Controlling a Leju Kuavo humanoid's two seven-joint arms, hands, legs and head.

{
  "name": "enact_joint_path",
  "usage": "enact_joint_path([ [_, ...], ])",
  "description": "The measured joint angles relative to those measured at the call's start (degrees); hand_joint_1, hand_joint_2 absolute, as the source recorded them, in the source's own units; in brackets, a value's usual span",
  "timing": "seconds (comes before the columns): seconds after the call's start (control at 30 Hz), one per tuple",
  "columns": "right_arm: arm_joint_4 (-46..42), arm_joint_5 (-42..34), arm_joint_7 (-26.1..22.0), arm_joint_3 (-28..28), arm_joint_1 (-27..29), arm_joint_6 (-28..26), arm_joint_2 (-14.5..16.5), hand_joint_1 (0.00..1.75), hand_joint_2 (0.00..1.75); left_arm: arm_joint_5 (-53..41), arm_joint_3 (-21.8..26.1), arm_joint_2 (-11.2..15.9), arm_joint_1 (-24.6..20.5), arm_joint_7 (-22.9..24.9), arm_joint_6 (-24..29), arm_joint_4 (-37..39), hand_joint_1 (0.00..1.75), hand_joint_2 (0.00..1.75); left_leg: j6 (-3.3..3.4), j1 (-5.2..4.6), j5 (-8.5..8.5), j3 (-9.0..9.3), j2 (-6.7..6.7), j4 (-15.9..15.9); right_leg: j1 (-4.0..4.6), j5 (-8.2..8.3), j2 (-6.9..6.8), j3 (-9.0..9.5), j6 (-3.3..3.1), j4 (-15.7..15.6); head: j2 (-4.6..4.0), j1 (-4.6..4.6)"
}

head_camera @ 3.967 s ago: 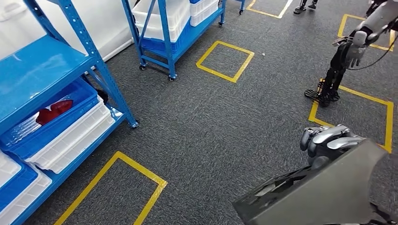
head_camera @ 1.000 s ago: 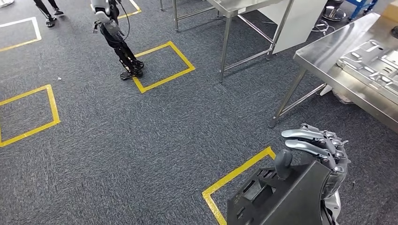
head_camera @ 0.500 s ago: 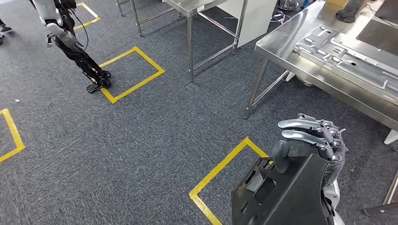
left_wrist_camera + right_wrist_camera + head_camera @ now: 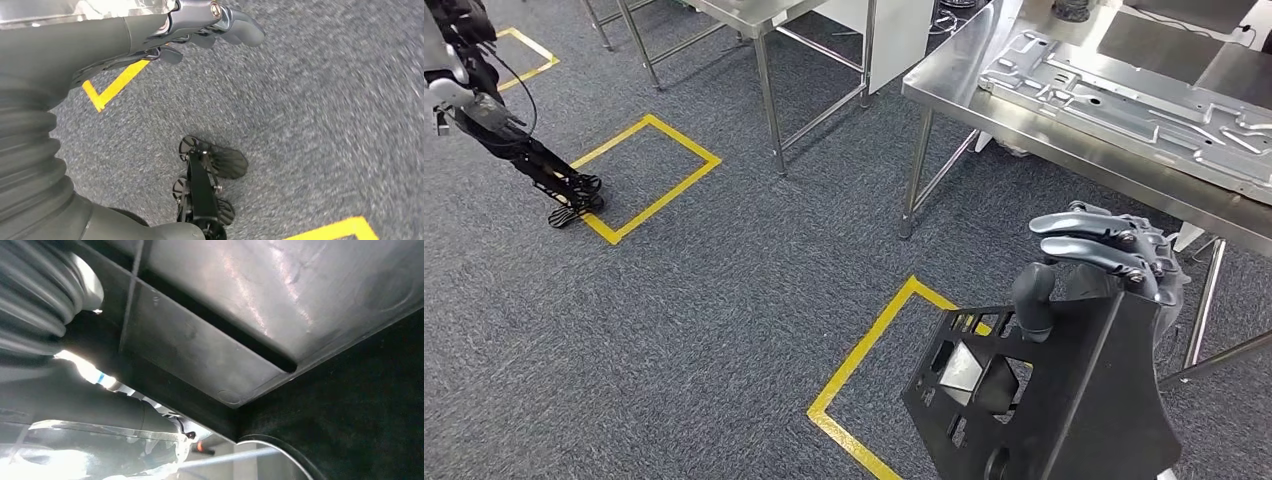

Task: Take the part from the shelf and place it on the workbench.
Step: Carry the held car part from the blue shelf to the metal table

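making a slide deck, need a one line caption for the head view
Right robot hand carrying a black part over grey carpet toward a steel workbench bearing a metal panel.

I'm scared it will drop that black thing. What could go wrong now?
The right hand grips the black part only at its top edge, so the big panel might slip or swing while walking. The workbench edge and its legs are close ahead, so the part could bump them. A metal plate already lies on the bench, so free space for putting it down looks limited.
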Motion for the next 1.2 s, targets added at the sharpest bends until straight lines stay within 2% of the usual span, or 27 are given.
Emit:
enact_joint_path([
  [0.07,0.3,0.1,0.1,0.0,-0.5,0.1,0.2,1.75,1.75,0.0,0.0,-0.1,-0.1,0.0,0.0,0.0,0.00,1.75,-0.60,0.05,-0.23,0.19,0.91,0.0,-0.08,0.32,1.36,-0.16,-0.53,-0.2,0.00,0.00],
  [0.1,0.4,0.3,0.1,0.0,-0.7,0.1,0.3,1.75,1.75,0.0,0.1,-0.2,-0.2,0.0,-0.1,0.0,0.00,1.75,-0.93,0.17,-0.74,0.10,0.36,0.5,-0.23,0.48,2.01,-0.14,-0.86,-0.3,0.00,-0.03],
  [0.13,0.5,0.4,0.3,0.0,-1.0,0.1,0.4,1.75,1.75,-0.1,0.1,-0.2,-0.2,0.0,-0.2,0.0,0.00,1.75,-1.21,0.34,-1.81,-0.45,-0.84,1.9,-0.41,0.66,2.64,-0.10,-1.18,-0.5,0.00,-0.07],
  [0.2,0.7,0.9,0.7,0.0,-1.3,0.0,0.8,1.75,1.75,-0.2,0.1,-0.2,-0.1,0.0,-0.4,0.0,0.00,1.75,-1.67,0.60,-5.43,-3.37,-4.09,8.6,-0.59,0.85,3.94,-0.10,-1.57,-0.7,0.00,-0.23],
  [0.23,0.8,1.1,0.9,0.0,-1.4,0.0,1.0,1.75,1.75,-0.3,0.2,-0.2,0.0,0.0,-0.4,0.0,0.00,1.75,-1.81,0.64,-7.15,-5.35,-4.97,12.8,-0.58,0.88,4.67,-0.12,-1.66,-0.6,0.00,-0.29],
  [0.27,0.9,1.2,1.1,0.0,-1.4,0.0,1.0,1.75,1.75,-0.4,0.2,-0.2,0.1,0.0,-0.5,0.0,0.00,1.75,-1.89,0.64,-8.03,-6.96,-5.36,16.0,-0.56,0.89,5.49,-0.11,-1.69,-0.6,0.00,-0.32],
  [0.3,1.0,1.3,1.2,0.0,-1.4,0.0,1.1,1.75,1.75,-0.3,0.3,-0.3,0.2,0.0,-0.6,0.0,0.00,1.75,-1.90,0.64,-7.75,-7.71,-5.51,17.2,-0.55,0.89,6.32,-0.07,-1.69,-0.6,0.00,-0.32],
  [0.33,1.1,1.3,1.3,0.0,-1.4,0.1,1.1,1.75,1.75,-0.2,0.5,-0.3,0.3,0.0,-0.8,0.0,0.00,1.75,-1.82,0.65,-6.35,-7.38,-5.62,16.1,-0.54,0.90,7.14,0.03,-1.67,-0.6,0.00,-0.32],
  [0.37,1.2,1.4,1.4,0.0,-1.5,0.2,1.2,1.75,1.75,-0.1,0.7,-0.2,0.2,-0.1,-1.0,0.0,0.00,1.75,-1.66,0.66,-4.12,-6.07,-6.09,12.9,-0.55,0.88,7.93,0.15,-1.62,-0.5,-0.01,-0.32],
  [0.43,1.4,1.5,1.7,0.0,-1.9,0.6,1.5,1.75,1.75,0.1,1.1,-0.2,0.2,-0.3,-1.3,0.0,0.00,1.75,-1.17,0.85,-0.25,-2.83,-8.98,4.8,-0.55,0.83,9.44,0.10,-1.30,-0.3,-0.01,-0.29],
  [0.5,1.6,1.6,2.1,0.1,-2.4,1.0,1.7,1.75,1.75,0.3,1.3,-0.2,0.2,-0.6,-1.7,0.0,0.00,1.75,-0.70,0.88,0.80,-1.34,-11.01,0.9,-0.68,0.99,10.92,-0.45,-0.56,-0.2,-0.01,-0.28],
  [0.57,1.8,1.6,2.2,0.2,-2.8,1.2,1.9,1.75,1.75,0.4,1.4,-0.2,0.1,-0.9,-2.2,0.0,0.00,1.75,-0.13,0.86,0.81,-1.20,-9.99,0.5,-0.89,1.31,12.18,-0.95,0.30,-0.2,0.00,-0.30],
  [0.6,1.9,1.6,2.3,0.2,-2.9,1.2,1.9,1.75,1.75,0.4,1.4,-0.2,0.0,-1.0,-2.5,0.0,0.00,1.75,0.27,0.92,0.99,-1.14,-9.24,0.2,-0.84,1.09,11.57,-1.22,0.63,0.1,-0.01,-0.27],
  [0.67,2.2,1.5,2.4,0.2,-3.6,1.3,1.9,1.75,1.75,0.5,1.5,-0.3,-0.2,-1.2,-2.9,0.0,0.00,1.75,1.00,1.06,1.32,-1.00,-7.60,-0.3,-0.62,-1.03,8.44,-2.96,1.04,3.6,-0.01,0.06],
  [0.7,2.4,1.4,2.4,0.2,-3.8,1.3,2.0,1.75,1.75,0.6,1.5,-0.3,-0.1,-1.3,-3.0,0.0,0.00,1.75,1.19,0.90,1.33,-1.00,-6.82,-0.3,-0.60,-2.82,6.50,-4.59,1.17,7.0,-0.01,0.22],
  [0.73,2.5,1.4,2.5,0.3,-4.0,1.4,2.0,1.75,1.75,0.6,1.5,-0.3,0.0,-1.3,-3.1,0.0,0.00,1.75,1.32,0.79,1.29,-1.04,-6.02,-0.3,-0.68,-4.58,5.45,-6.48,1.28,10.9,0.00,0.38],
  [0.77,2.7,1.3,2.5,0.4,-4.0,1.5,2.1,1.75,1.75,0.6,1.6,-0.3,0.0,-1.3,-3.2,0.0,0.00,1.75,1.36,0.69,1.24,-1.09,-5.22,-0.3,-0.77,-5.79,4.92,-8.10,1.40,14.2,0.00,0.38],
  [0.8,2.9,1.2,2.6,0.4,-4.0,1.6,2.1,1.75,1.75,0.6,1.6,-0.4,0.1,-1.3,-3.3,0.0,0.00,1.75,1.39,0.63,1.20,-1.12,-4.45,-0.2,-0.84,-6.14,4.66,-8.99,1.48,16.2,0.00,0.40],
  [0.83,3.1,1.2,2.6,0.5,-4.0,1.7,2.1,1.75,1.75,0.6,1.6,-0.4,0.0,-1.3,-3.3,0.0,0.00,1.75,1.36,0.59,1.13,-1.14,-3.70,-0.1,-0.87,-5.48,4.47,-8.81,1.50,16.0,0.00,0.40],
  [0.87,3.2,1.2,2.6,0.5,-4.1,1.8,2.1,1.75,1.75,0.6,1.7,-0.4,0.0,-1.3,-3.4,0.0,0.00,1.75,1.29,0.56,1.03,-1.12,-3.00,-0.1,-0.87,-3.94,4.18,-7.46,1.45,13.6,0.00,0.40],
  [0.9,3.3,1.1,2.7,0.5,-4.2,1.9,2.1,1.75,1.75,0.6,1.7,-0.4,-0.1,-1.3,-3.4,0.0,0.00,1.75,1.17,0.53,0.91,-1.06,-2.42,0.0,-0.80,-2.02,3.42,-5.27,1.30,9.7,0.00,0.41],
  [0.93,3.3,1.1,2.7,0.6,-4.4,2.0,2.1,1.75,1.75,0.6,1.8,-0.5,-0.1,-1.4,-3.5,0.0,0.00,1.75,0.96,0.39,0.73,-1.00,-1.87,0.2,-0.54,-0.65,2.05,-3.05,1.06,5.6,0.00,0.42],
  [1.0,3.4,1.1,2.9,0.6,-4.9,2.1,2.4,1.75,1.75,0.6,2.0,-0.5,-0.2,-1.4,-3.6,0.0,0.00,1.75,0.44,0.07,0.40,-0.87,-0.85,0.4,-0.01,0.52,0.31,-0.58,0.37,0.6,0.00,0.34],
  [1.03,3.4,1.1,3.0,0.7,-5.1,2.2,2.5,1.75,1.75,0.6,2.1,-0.5,-0.2,-1.4,-3.6,0.0,0.00,1.75,0.15,-0.06,0.29,-0.80,-0.29,0.4,0.24,0.35,0.28,-0.49,0.06,0.1,0.00,0.29],
  [1.1,3.5,1.0,3.2,0.7,-5.2,2.4,2.7,1.75,1.75,0.6,2.3,-0.5,-0.4,-1.4,-3.8,0.0,0.00,1.75,-0.48,0.02,0.01,-0.61,0.46,0.5,0.10,0.63,1.73,-0.61,-0.55,-0.1,0.00,0.27],
  [1.13,3.5,1.1,3.2,0.8,-5.3,2.6,2.7,1.75,1.75,0.5,2.4,-0.6,-0.5,-1.4,-3.9,0.0,0.00,1.75,-0.81,0.15,-0.51,-0.73,-0.18,1.0,-0.05,0.81,2.36,-0.57,-0.83,-0.3,0.00,0.25],
  [1.2,3.6,1.1,3.3,0.8,-5.3,2.9,3.0,1.75,1.75,0.3,2.4,-0.6,-0.5,-1.4,-4.2,0.0,0.00,1.75,-1.37,0.47,-3.38,-2.61,-3.02,5.5,-0.32,1.09,3.54,-0.46,-1.34,-0.6,0.00,0.22],
])
